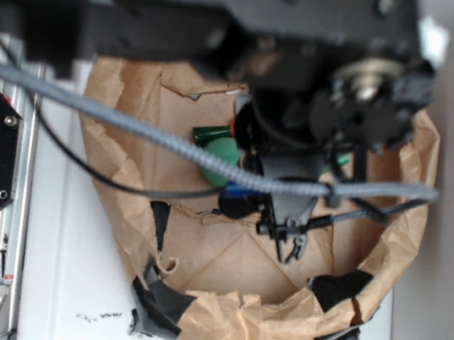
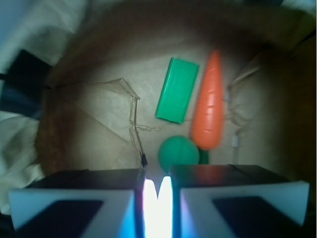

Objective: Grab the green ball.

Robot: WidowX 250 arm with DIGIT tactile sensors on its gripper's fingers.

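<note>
My hand (image 2: pixel 157 191) fills the bottom of the wrist view, its two pads nearly pressed together with only a bright sliver between them, and it holds nothing. To the left lies bare crumpled paper, the brown paper surface (image 2: pixel 94 124) of the bag I am hanging inside. Just past my fingertips, slightly right of the gap, sits the green ball (image 2: pixel 177 152), resting on the paper and not yet between my pads. Up and beyond it lies the flat green block (image 2: pixel 177 89), apart from the ball. Further right is the orange carrot (image 2: pixel 208 101), tilted slightly, its fat end touching or overlapping the ball's upper right edge; the blur makes it hard to say which. In the outside view the ball (image 1: pixel 222 159) is only partly hidden behind a cable. The risk, as I judge it: coming down this narrow, my pads would land on top of the ball and roll it off, or a wide spread might catch the carrot as well.
</note>
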